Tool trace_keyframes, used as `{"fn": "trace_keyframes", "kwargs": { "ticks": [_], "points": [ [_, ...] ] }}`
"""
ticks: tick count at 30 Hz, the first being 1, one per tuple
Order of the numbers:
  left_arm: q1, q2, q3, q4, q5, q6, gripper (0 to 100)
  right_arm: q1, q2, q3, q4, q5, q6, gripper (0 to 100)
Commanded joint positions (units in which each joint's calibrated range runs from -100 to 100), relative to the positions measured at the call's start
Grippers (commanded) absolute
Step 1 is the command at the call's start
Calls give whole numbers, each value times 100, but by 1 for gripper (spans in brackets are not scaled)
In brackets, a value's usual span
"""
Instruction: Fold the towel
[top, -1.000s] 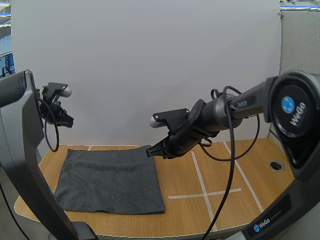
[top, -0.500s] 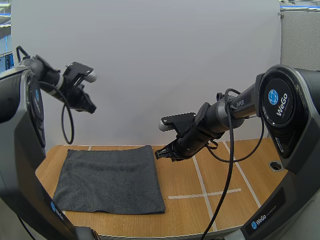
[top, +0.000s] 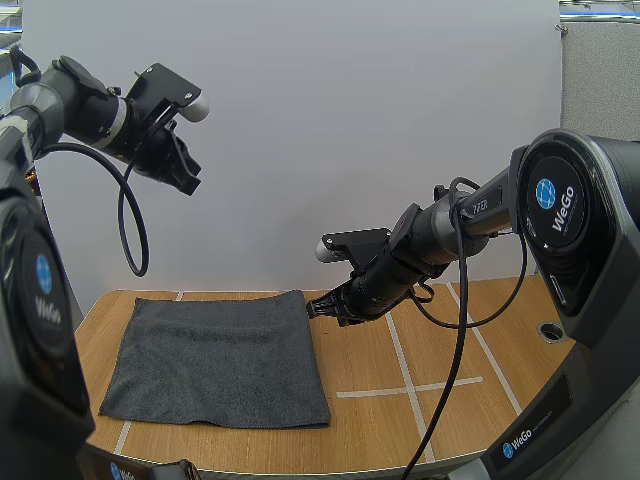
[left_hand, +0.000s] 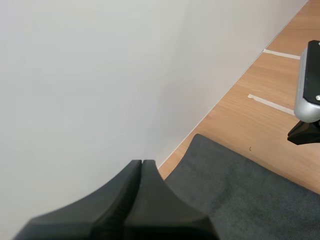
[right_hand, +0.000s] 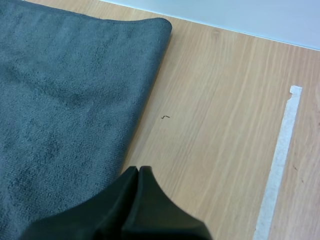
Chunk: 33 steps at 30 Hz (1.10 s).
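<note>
A plain white panel (top: 350, 140) stands behind the light brown wooden table (top: 450, 345); on the table's left part a dark grey rectangular terry towel (top: 215, 360) lies spread flat, its far edge close to the foot of the panel, its right edge short of the pale strips of tape (top: 405, 375) that cross on the bare wood; the right gripper (top: 312, 310) hangs low just beside the towel's far right corner, over bare wood, and the right wrist view shows its black fingers (right_hand: 131, 200) pressed together into one dark wedge with nothing between them, right at the towel's (right_hand: 65, 100) edge; the left gripper (top: 190, 185) is raised high in front of the panel, well above the towel's far left part, its fingers (left_hand: 131, 200) likewise closed together on nothing.
</note>
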Motion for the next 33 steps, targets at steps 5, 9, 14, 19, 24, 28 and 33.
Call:
{"fn": "trace_keyframes", "kwargs": {
  "ticks": [5,9,14,19,24,28,33],
  "points": [
    [-91,-454,-27,-114,31,-54,0,-22,-33,-29,12,29,-50,0],
    [-91,-454,-27,-114,31,-54,0,-22,-33,-29,72,14,-50,0],
    [-64,-455,-27,-87,31,-1875,0,-22,-33,-29,287,-495,-87,0],
    [63,-585,33,119,170,-2782,0,-22,150,-75,931,-518,-745,0],
    [218,-1211,594,-99,170,-2887,0,-22,794,-502,1188,109,-938,0],
    [359,-1769,1199,-99,170,-2896,0,-22,1230,-736,1188,298,-979,0],
    [573,-2500,1800,-75,170,-2933,0,-22,1469,-797,1214,264,-1128,26]
  ]
}}
